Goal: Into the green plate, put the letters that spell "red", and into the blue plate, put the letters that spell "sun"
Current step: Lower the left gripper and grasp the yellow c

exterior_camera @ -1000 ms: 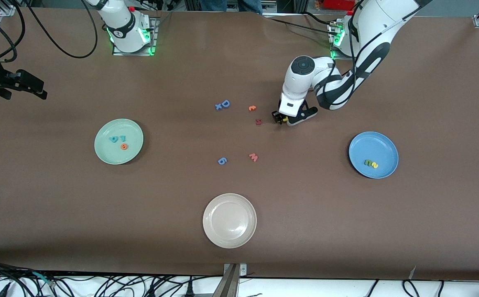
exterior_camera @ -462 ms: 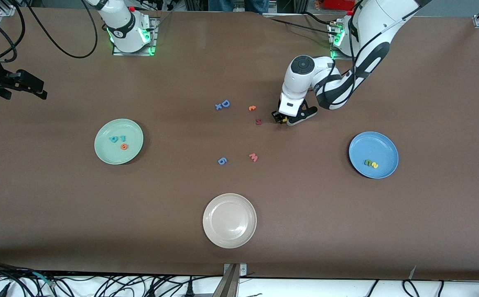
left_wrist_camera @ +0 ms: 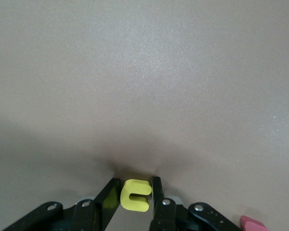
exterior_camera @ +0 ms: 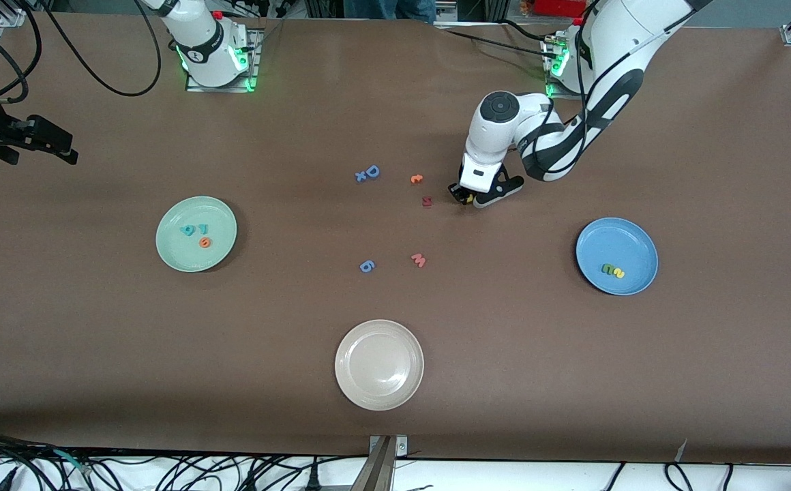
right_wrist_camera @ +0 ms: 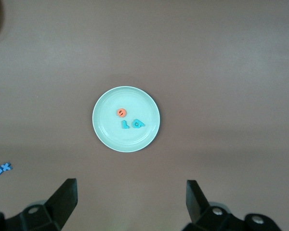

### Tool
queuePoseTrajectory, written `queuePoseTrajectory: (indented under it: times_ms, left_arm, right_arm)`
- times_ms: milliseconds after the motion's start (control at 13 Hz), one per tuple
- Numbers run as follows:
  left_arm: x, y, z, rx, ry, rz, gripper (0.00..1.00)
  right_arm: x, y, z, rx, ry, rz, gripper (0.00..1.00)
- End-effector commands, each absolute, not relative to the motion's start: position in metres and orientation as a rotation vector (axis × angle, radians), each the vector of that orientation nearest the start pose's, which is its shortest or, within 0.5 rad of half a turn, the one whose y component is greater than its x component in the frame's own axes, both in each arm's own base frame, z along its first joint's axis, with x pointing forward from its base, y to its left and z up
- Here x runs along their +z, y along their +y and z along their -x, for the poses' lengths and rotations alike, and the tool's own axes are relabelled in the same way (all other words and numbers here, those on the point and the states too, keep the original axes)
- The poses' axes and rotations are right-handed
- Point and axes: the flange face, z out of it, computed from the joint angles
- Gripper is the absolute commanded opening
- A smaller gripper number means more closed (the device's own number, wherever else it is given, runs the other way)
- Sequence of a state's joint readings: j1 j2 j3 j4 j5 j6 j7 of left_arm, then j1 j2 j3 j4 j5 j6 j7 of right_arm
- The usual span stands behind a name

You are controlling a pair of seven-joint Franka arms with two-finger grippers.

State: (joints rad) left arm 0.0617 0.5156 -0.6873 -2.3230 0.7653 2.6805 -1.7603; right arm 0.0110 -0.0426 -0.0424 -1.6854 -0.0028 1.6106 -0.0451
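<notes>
- The cream plate [exterior_camera: 379, 365] sits near the front edge of the worktop [exterior_camera: 573, 382], bare room all round it.
- The blue plate [exterior_camera: 634, 242] holds a green letter [exterior_camera: 607, 269] and a yellow letter [exterior_camera: 618, 273].
- The green plate [exterior_camera: 177, 256] holds three letters [exterior_camera: 196, 233].
- The left tool [exterior_camera: 466, 197] is down at the worktop, its jaws around a yellow "u" [left_wrist_camera: 135, 195].
- The right tool [right_wrist_camera: 130, 202] waits, spread wide, high over the green plate.

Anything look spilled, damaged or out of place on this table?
Nothing stands out. The green plate holds three letters, the blue plate two, and the left gripper has its jaws around a yellow letter on the table. The right gripper waits, open.
</notes>
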Motion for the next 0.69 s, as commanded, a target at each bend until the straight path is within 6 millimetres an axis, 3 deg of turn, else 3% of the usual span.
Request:
queuePoseTrajectory:
  times_ms: [0, 231, 462, 615]
  left_arm:
    - [0.164, -0.328, -0.382, -0.067, -0.794, 3.067, 0.31]
    - [0.169, -0.327, -0.393, -0.092, -0.786, 3.068, 0.3]
    - [0.178, -0.326, -0.42, -0.132, -0.777, 3.022, 0.29]
    - [0.186, -0.314, -0.443, -0.155, -0.799, 3.025, 0.28]
  right_arm:
    - [0.601, -0.017, -0.543, 0.054, -0.016, 3.126, 1.0]
    - [0.601, -0.017, -0.543, 0.054, -0.014, 3.126, 1.0]
    - [0.601, -0.017, -0.543, 0.054, -0.014, 3.126, 1.0]
    - [0.601, -0.017, -0.543, 0.054, -0.014, 3.126, 1.0]
